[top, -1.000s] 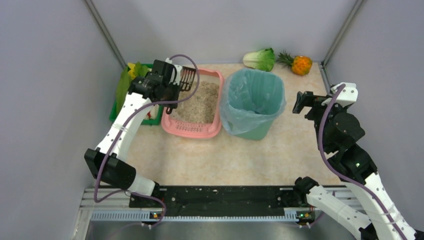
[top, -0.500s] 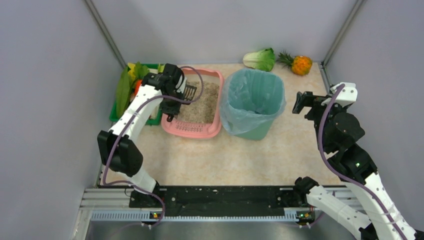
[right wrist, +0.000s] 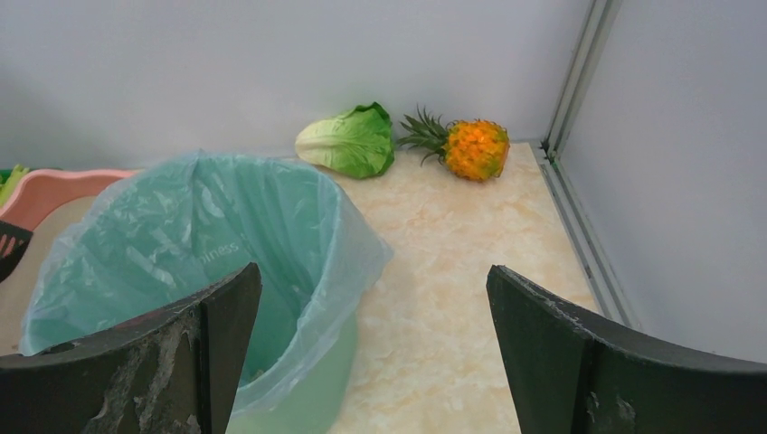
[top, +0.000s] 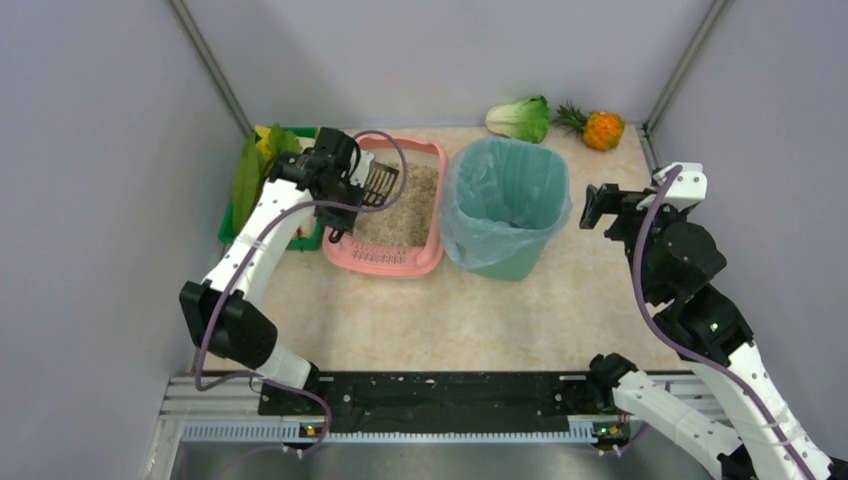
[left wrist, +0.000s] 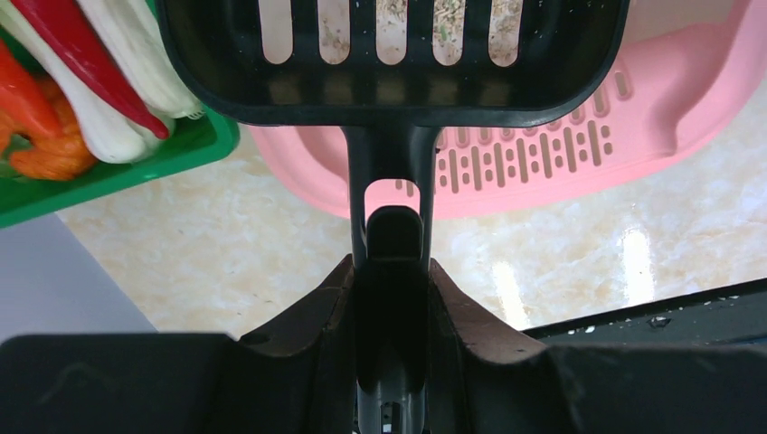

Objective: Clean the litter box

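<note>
The pink litter box with grey-beige litter lies left of the bin; its slotted grille end faces the arms. My left gripper hangs over the box's left side, shut on the handle of a black slotted scoop. In the left wrist view the scoop head fills the top, and the handle runs back between my fingers. A few litter grains show through its slots. My right gripper stands open and holds nothing, just right of the bin; in its own view it is above the floor.
A teal bag-lined bin stands between the box and the right arm. A green crate of vegetables sits against the box's left side. A cabbage and a pineapple lie at the back wall.
The left gripper lowered the scoop a little over the box's left side and turned slightly. The right gripper shifted slightly left towards the bin.
</note>
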{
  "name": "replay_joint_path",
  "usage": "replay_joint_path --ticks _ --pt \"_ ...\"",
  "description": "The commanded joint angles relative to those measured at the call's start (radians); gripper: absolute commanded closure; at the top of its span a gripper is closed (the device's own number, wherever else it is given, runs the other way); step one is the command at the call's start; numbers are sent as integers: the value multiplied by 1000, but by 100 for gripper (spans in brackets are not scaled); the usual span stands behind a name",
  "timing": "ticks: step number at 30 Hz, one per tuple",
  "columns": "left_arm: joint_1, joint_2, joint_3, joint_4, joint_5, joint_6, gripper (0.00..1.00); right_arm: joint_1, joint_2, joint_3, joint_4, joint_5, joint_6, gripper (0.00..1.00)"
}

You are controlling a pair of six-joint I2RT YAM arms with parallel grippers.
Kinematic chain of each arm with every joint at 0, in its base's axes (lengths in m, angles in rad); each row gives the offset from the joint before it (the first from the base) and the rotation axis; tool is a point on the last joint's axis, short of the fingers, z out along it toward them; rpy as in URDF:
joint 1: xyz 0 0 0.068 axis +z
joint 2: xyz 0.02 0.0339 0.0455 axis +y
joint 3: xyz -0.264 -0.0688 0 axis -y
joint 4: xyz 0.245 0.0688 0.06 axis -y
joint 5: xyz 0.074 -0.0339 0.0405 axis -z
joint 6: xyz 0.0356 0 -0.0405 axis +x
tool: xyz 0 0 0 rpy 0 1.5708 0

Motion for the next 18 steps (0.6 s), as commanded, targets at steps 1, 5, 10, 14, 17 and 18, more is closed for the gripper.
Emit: replay_joint_path --ticks 1,5,10,14,17,18 --pt "-11 -117 6 100 1 124 99 6 0 44 11 -22 16 5" --pt "-84 -168 61 150 -36 249 99 7 -9 40 9 -22 26 5" --pt "-238 -154 197 158 -191 474 100 7 -20 35 1 -17 32 5" --pt "-309 -79 334 134 -276 577 100 6 -44 28 -6 -2 37 5" --pt "-353 -26 415 136 -336 644 100 7 -60 24 -16 16 34 5" --pt "-375 -9 423 148 -374 672 100 6 -64 24 -18 22 32 5"
